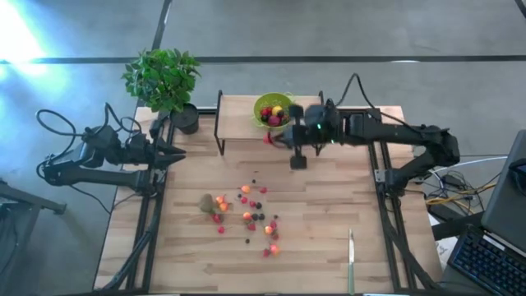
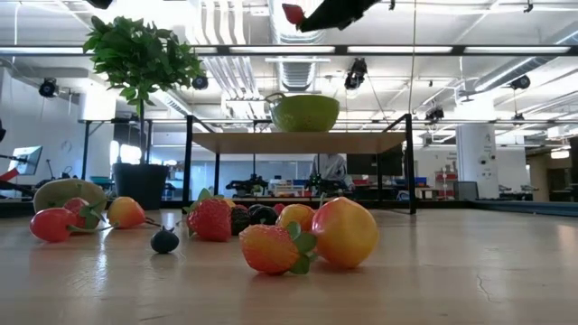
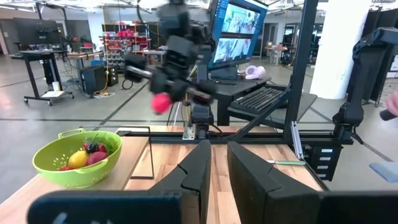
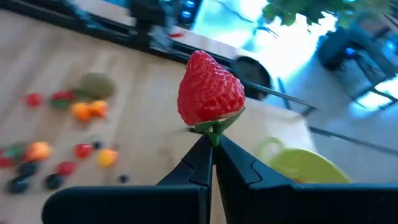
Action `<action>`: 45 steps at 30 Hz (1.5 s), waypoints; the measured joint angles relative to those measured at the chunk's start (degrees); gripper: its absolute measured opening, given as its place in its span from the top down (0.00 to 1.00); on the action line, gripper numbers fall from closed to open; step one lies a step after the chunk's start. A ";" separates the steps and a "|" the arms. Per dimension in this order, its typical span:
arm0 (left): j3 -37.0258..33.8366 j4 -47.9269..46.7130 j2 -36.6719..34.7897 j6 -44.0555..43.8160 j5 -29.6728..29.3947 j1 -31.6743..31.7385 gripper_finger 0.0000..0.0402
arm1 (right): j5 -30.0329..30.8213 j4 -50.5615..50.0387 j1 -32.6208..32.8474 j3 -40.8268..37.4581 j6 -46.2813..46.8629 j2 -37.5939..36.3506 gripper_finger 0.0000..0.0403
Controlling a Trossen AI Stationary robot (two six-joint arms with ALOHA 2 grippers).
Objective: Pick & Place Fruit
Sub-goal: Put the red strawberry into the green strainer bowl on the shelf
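The right claw [image 4: 211, 144] is closed on the green leafy stem of a red strawberry [image 4: 209, 89], and the berry stands up above the fingertips. In the high view this claw [image 1: 272, 138] hangs in the air just beside the near rim of the lime-green bowl [image 1: 261, 104], which sits on a small raised shelf [image 1: 234, 123] at the far side of the bench [image 1: 320, 238]. The bowl already contains some fruit: red, yellow and dark pieces can be seen inside it. In the left wrist view the bowl [image 3: 56, 163] is seen to be a colander with holes, and the strawberry [image 3: 161, 103] shows as a red blur under the right arm. The left claw [image 3: 219, 169] is nearly closed and holds nothing; it waits at the left edge of the bench, near the potted plant [image 1: 163, 78]. The rest of the fruit [image 1: 246, 215] lies scattered on the middle of the bench: a fuzzy brown kiwi [image 1: 205, 203] on the left side of the group, with small red, orange, yellow and dark berries beside it and to its right. A knife with a green handle [image 1: 351, 261] lies well apart from them, near the front right of the bench
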 joint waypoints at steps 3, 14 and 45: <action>0.00 0.01 0.00 0.00 -0.01 0.00 0.84 | -0.04 -0.26 -3.79 2.30 0.30 1.98 0.98; 0.00 0.02 0.00 0.00 -0.01 0.03 0.84 | 0.00 -0.46 -14.49 6.30 2.64 10.01 0.98; 0.00 0.00 -0.02 0.00 -0.01 0.02 0.84 | 2.95 -6.90 -20.88 6.33 8.35 12.74 0.91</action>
